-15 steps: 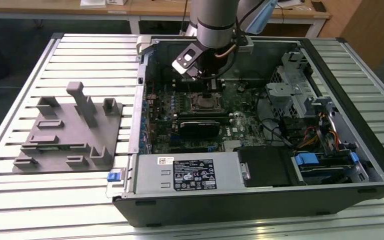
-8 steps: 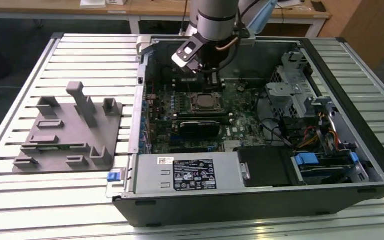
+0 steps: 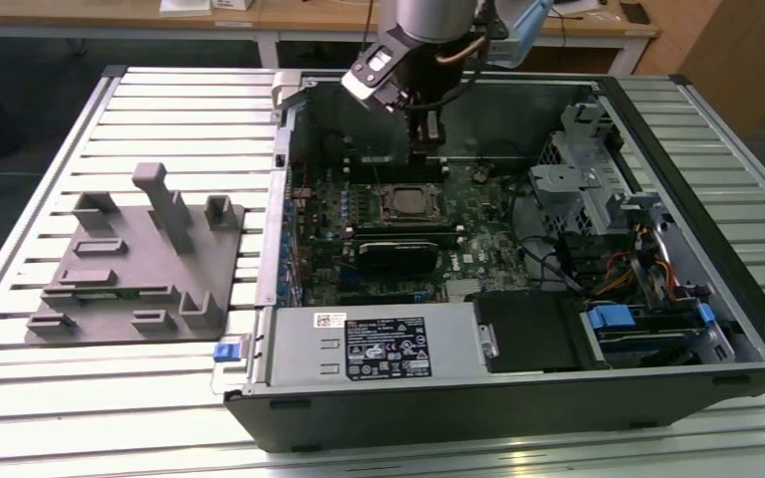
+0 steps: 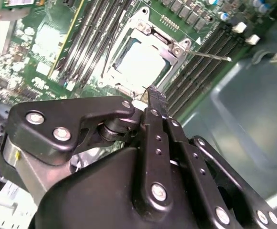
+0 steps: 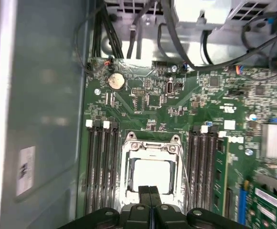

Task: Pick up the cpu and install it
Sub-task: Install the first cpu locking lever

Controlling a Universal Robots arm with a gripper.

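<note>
Claw (image 5: 150, 189) is empty, with its two fingers pressed flat together. It hangs over the motherboard (image 3: 469, 234) inside the open computer case (image 3: 701, 189), which lies on its side on the slatted surface (image 3: 156, 100).

The cpu (image 5: 150, 171) is sitting in the socket. In both wrist views you can see its silvery-white top (image 4: 138, 59) inside the metal socket frame (image 5: 129, 157), with memory slots (image 5: 102, 167) running along either side. The fingertips sit right above the edge of the chip, though I can't tell if they're touching.

The grey plastic fixture block (image 3: 136, 259) is outside the case, towards the exterior view's left.
</note>
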